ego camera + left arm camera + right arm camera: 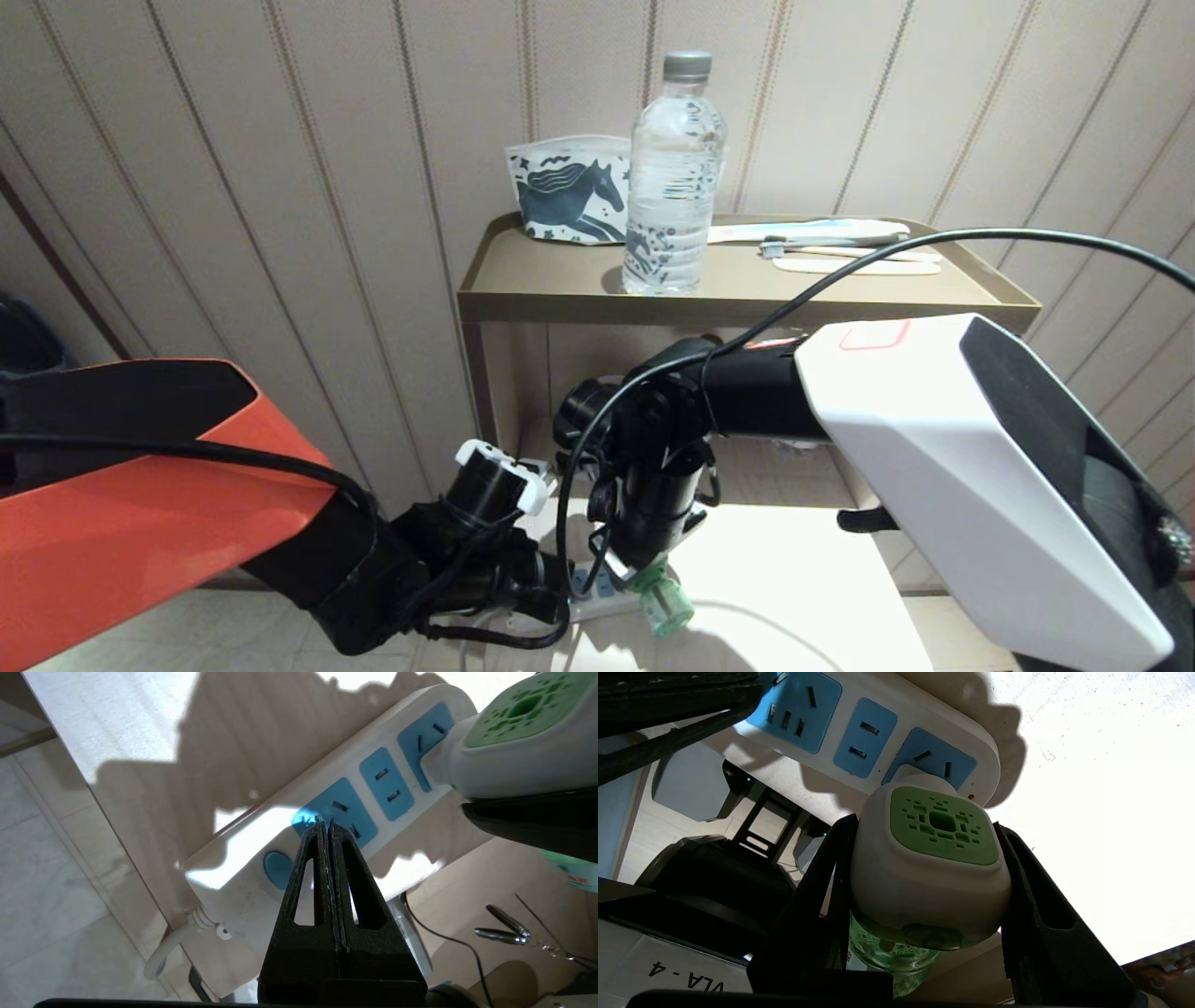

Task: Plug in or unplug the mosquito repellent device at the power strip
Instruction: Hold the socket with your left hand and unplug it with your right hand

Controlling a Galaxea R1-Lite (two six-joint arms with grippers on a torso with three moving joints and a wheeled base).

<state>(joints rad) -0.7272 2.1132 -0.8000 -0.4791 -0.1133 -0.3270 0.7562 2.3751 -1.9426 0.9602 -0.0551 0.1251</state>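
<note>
Mosquito repellent device (924,868) clamped in right end effector (924,882), at power strip (878,723); left end effector (329,828) closed, empty.

Device at the strip's end socket
mosquito repellent device (930,868) sits between the right gripper (924,896) fingers, on the power strip (327,807); left gripper (329,828) beside it.

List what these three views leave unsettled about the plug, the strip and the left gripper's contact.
- Plug prongs: the mosquito repellent device, gripped by the right gripper, covers them in both wrist views; seating depth unknown.
- Power strip: in the head view both arms hide most of it.
- Left gripper: fingers shut, tips over the strip; pressing or hovering cannot be told.
- Bottle label: cut off in the left wrist view, unreadable.
</note>
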